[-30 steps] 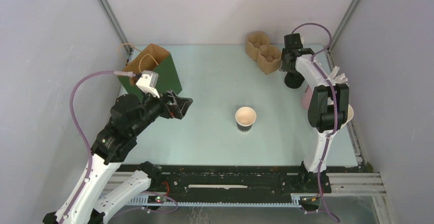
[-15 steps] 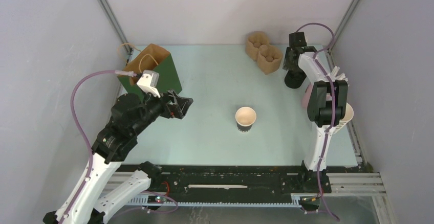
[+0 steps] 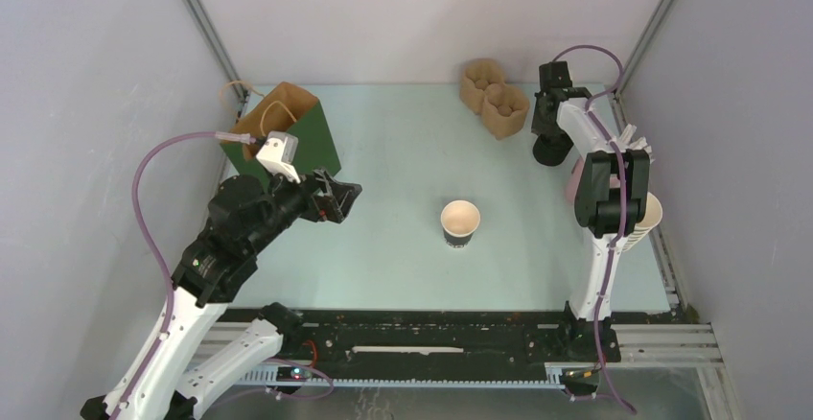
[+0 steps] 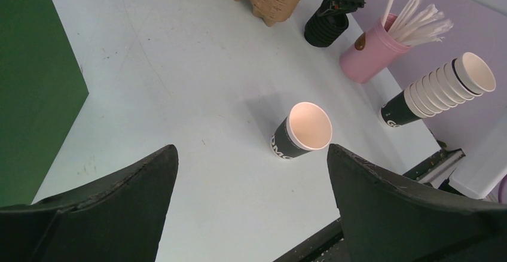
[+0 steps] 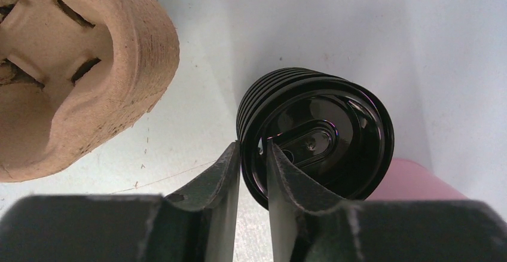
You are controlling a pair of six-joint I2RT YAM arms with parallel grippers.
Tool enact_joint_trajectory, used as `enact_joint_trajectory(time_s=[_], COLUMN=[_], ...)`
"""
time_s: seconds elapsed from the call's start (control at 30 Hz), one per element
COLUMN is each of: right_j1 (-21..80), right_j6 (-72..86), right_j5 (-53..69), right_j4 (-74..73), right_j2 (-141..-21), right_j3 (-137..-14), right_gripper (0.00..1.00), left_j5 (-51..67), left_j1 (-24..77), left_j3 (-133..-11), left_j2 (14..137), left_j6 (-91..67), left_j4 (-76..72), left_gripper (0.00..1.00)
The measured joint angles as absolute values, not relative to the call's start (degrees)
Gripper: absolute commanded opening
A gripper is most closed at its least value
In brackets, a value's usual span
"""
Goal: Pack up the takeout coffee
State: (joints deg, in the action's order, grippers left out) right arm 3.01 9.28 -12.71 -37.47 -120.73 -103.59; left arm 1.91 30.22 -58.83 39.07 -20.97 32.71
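Right gripper [image 5: 252, 149] is closing on the top round black plastic lid [image 5: 335, 124] by its rim; left gripper [image 4: 251, 149], fingers spread, hovers over open pale table [image 4: 179, 64].

Upright cup [image 4: 302, 131] beyond spread end effector [image 4: 251, 154]

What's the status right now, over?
Left fingers open, hovering by green bag. Right fingers closing on rim of top black lid. Coffee cup lidless, mid-table, untouched. Nothing crowding it.

walls [image 3: 403, 17]: pale grey — 3 sides | posts [image 3: 197, 8]: 2, metal | table [image 3: 403, 151]: pale mint, scuffed | light: even — soft shadows
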Motion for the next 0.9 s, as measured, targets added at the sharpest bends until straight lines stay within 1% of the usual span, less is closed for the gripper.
enact_joint_trajectory(time_s=[0.1,0.4,0.9], right_j1=[3.0,3.0,2.1], right_j6=[9.3,9.3,9.9], right_j5=[-12.5,-12.0,-10.2], right_j4=[-37.5,-37.5,-38.5], right_j2=[-120.7,-120.7,-119.2], right_j3=[-103.6,-103.6,-103.5], right_gripper=[0.25,0.21,0.2], left_j5=[1.9,2.2,3.2], left_j1=[30.2,30.2,30.2], left_j3=[-58.8,-58.8,-58.8], left_j2=[39.1,39.0,38.9], left_j6=[-21.0,-21.0,-21.2], left_j4=[32.7,32.7,32.7], left_gripper=[1.0,1.0,1.0])
